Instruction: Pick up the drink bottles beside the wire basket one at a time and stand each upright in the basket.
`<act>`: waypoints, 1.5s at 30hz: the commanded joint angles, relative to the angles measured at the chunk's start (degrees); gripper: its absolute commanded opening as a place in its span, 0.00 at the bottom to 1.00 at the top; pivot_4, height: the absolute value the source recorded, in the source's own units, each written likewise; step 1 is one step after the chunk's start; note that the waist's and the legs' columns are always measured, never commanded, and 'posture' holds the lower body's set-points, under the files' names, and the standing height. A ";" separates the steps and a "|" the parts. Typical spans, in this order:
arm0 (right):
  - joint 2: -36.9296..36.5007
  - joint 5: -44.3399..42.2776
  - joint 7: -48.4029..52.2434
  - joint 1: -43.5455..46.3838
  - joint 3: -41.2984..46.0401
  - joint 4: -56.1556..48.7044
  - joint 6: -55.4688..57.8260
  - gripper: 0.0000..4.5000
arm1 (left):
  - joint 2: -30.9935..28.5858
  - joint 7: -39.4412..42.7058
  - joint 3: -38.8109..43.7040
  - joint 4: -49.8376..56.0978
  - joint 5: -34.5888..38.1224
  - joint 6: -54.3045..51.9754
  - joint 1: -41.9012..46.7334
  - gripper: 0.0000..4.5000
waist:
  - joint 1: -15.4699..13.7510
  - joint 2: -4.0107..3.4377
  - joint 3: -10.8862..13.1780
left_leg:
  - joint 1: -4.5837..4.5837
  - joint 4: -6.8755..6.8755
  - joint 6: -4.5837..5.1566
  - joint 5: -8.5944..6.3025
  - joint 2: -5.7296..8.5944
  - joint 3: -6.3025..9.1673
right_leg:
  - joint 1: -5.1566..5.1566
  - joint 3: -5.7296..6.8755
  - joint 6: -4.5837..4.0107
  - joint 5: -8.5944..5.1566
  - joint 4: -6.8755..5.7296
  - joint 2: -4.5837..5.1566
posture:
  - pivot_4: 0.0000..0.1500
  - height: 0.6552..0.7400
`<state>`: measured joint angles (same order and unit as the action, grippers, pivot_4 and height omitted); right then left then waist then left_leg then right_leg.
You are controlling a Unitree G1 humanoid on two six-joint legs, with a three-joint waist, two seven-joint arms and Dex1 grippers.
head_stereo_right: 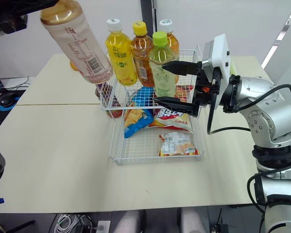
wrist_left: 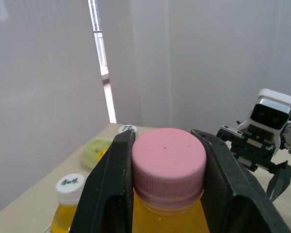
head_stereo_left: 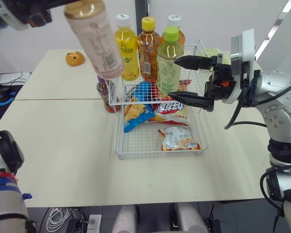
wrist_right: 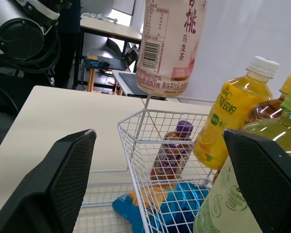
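Clamping the peach tea bottle (head_stereo_left: 94, 36) at the neck with the left gripper (wrist_left: 167, 145), one black finger pressed to each side of the pink cap (wrist_left: 169, 162), the cap's top poking out just past the fingertips. Held high off the table (head_stereo_left: 63, 145), tilted, base lowest and aimed toward the far left corner of the wire basket (head_stereo_left: 117, 145); not yet inside it. From the right wrist, seen hanging with its base above the basket's rim wire, apart from it.

Standing on the table just outside that same corner, close against the wire wall: a small purple-capped bottle (head_stereo_left: 105, 94), upright.

Standing upright inside, along the basket's far end: a yellow bottle (head_stereo_left: 126, 48), an amber bottle (head_stereo_left: 148, 48), a green-capped bottle (head_stereo_left: 169, 63) and, behind that one, a white-capped bottle (head_stereo_left: 174, 20). Lying on the basket floor nearer the robot: snack bags (head_stereo_left: 179, 138).

Spread wide on the right gripper (head_stereo_left: 173, 77), fingers gripping nothing. Hovering over the basket's right side, tips pointed at the green-capped bottle, both fingers at about the same height, one nearer the robot, the other farther. Cannot tell whether either finger touches it.

Lying near the table's far left edge, well apart from the basket: a small orange object (head_stereo_left: 74, 58).
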<state>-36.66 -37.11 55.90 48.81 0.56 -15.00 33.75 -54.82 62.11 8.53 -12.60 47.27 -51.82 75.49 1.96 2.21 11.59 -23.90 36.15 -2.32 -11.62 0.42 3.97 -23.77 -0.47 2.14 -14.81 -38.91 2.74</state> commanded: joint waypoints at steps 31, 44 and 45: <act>-2.96 -1.10 -4.11 -2.23 3.33 -6.30 1.82 1.00 | 23.59 -1.79 -4.58 -2.09 -17.43 24.29 -7.74 0.30 | -0.17 0.00 0.00 | -0.22 0.07 0.00 0.01 0.01 -0.16 | -0.27 -0.18 -0.02 0.03 -0.08 0.05 | 1.00 1.00; -2.94 -0.77 -4.05 -1.93 3.07 -6.01 1.69 1.00 | 25.03 -2.72 -4.91 -0.07 -17.91 23.33 -8.58 0.30 | -0.19 0.00 0.00 | -0.22 0.10 0.00 0.01 0.01 -0.15 | -0.26 -0.19 -0.01 0.03 -0.08 0.05 | 1.00 1.00; -2.88 -0.70 -4.01 -1.88 3.00 -5.88 1.60 1.00 | 24.81 -2.56 -4.96 0.25 -17.88 23.12 -8.73 0.38 | -0.19 0.00 0.00 | -0.22 0.10 0.00 0.01 0.01 -0.15 | -0.26 -0.18 -0.01 0.03 -0.09 0.05 | 1.00 1.00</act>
<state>-38.86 -37.30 52.19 46.12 1.64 -19.80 35.82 -29.27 59.42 3.02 -15.27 29.12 -28.65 66.27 1.78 2.21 11.59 -24.11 36.25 -2.32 -11.61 0.43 3.82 -24.02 -0.66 2.13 -14.77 -38.99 2.79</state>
